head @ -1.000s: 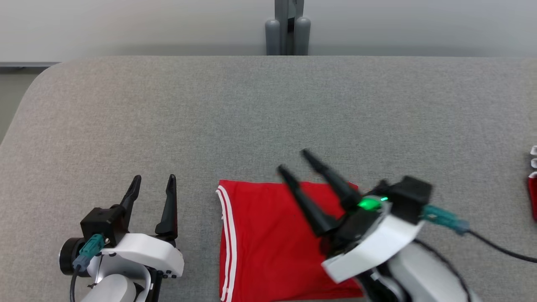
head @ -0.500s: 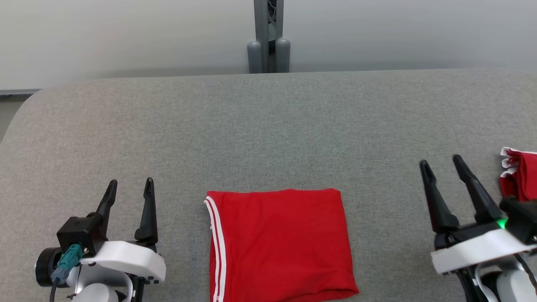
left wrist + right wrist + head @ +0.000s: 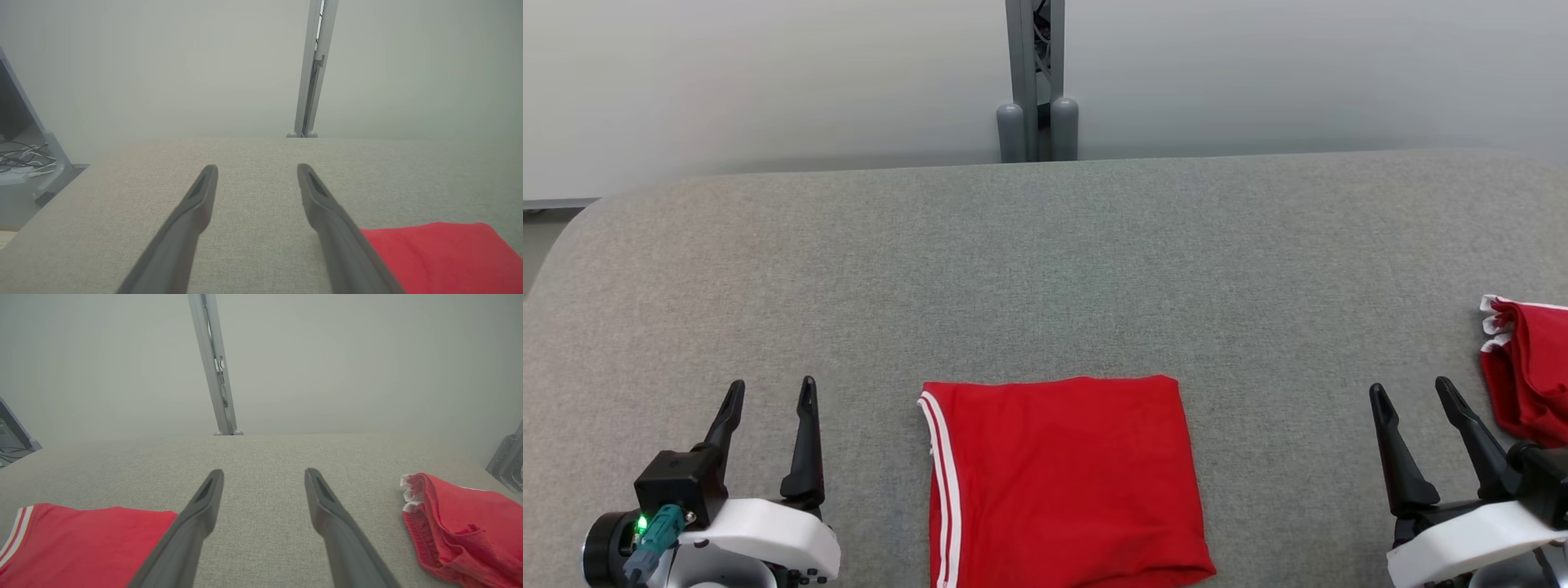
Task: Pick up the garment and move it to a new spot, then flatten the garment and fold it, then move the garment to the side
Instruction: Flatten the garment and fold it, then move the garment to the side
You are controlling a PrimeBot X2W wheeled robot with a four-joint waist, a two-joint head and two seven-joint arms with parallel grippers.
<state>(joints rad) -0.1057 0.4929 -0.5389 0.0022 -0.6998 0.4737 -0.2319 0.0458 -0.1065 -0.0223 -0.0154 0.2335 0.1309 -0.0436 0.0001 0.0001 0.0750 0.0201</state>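
The garment [image 3: 1066, 482], a red jersey folded into a flat rectangle with white-and-red striped trim along its left edge, lies at the near middle of the grey table [image 3: 1045, 269]. Its numerals are hidden by the fold. My left gripper [image 3: 768, 396] stands open to the garment's left, fingers apart over bare fabric surface. In the left wrist view the garment [image 3: 445, 257] shows at lower right. My right gripper [image 3: 1413, 392] stands open to the garment's right, holding nothing. The right wrist view has the garment [image 3: 77, 543] at lower left.
A smaller red bundle [image 3: 1527, 367] with a wavy white edge lies at the table's right edge, close beside my right gripper; it is the bundle [image 3: 461, 526] in the right wrist view. A grey post [image 3: 1033, 82] rises behind the table's far edge.
My right gripper has left the garment and swung out to the right, ending low at the lower right. The head camera has shifted, bringing the red bundle further into view. The left arm keeps its place.
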